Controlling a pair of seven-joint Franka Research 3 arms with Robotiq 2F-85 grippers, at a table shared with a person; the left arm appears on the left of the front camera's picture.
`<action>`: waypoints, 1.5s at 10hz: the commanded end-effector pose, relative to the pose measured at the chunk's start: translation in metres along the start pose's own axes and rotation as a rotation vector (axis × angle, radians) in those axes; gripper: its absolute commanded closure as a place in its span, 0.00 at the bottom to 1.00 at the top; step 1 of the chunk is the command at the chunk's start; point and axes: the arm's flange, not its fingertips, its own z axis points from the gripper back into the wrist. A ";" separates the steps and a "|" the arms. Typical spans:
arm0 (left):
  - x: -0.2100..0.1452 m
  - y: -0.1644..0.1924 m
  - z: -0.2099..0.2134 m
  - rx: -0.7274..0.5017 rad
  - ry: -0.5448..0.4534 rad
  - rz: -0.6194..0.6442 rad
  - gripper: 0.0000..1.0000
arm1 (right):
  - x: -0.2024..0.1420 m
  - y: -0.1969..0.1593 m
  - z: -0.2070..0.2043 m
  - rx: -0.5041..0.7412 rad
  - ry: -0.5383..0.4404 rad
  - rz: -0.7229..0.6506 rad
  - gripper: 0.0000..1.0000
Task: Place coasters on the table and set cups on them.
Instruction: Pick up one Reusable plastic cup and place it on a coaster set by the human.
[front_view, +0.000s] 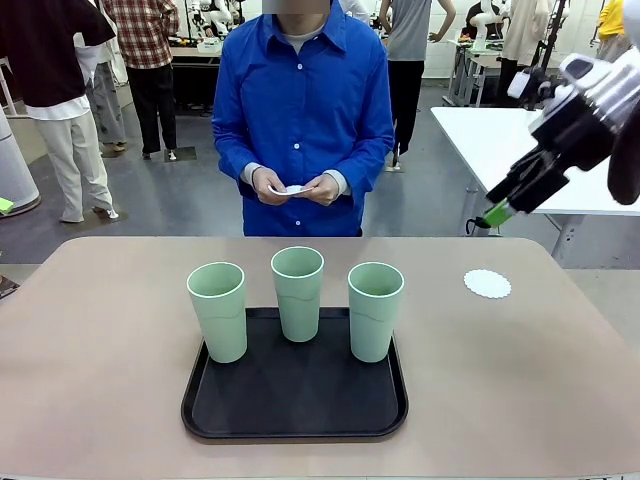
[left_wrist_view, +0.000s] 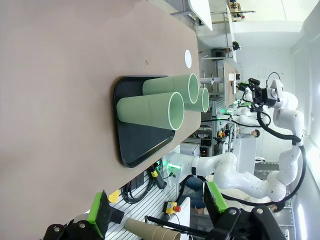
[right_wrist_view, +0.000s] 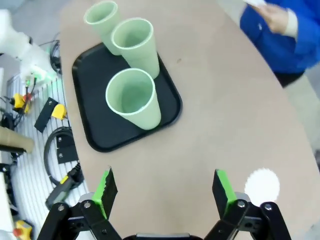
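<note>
Front view: three cups (front_view: 298, 292) stand upright on a black tray (front_view: 295, 405) at the middle of the surface (front_view: 100, 330), and one coaster (front_view: 487, 284) lies flat near its far right corner. The right fingers (front_view: 497, 213) hang spread and empty in the air above that coaster, well apart from the cups. From the right wrist, the coaster lies just outside one finger. The left fingers (left_wrist_view: 97, 212) are spread too, holding nothing, with the tray well ahead.

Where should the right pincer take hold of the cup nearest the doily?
Probably across its upper wall, below the rim, from the robot's right: the right-hand cup stands upright, that flank free, the middle cup close on its left.
</note>
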 end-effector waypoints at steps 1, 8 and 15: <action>-0.002 -0.001 0.002 -0.006 -0.008 -0.006 0.00 | -0.018 -0.017 -0.046 0.117 -0.114 0.169 0.00; -0.002 -0.001 0.002 -0.006 -0.008 -0.006 0.00 | -0.047 -0.033 -0.083 0.281 -0.343 0.299 0.00; -0.002 -0.001 0.002 -0.006 -0.008 -0.006 0.00 | -0.046 -0.023 -0.081 0.275 -0.339 0.321 0.00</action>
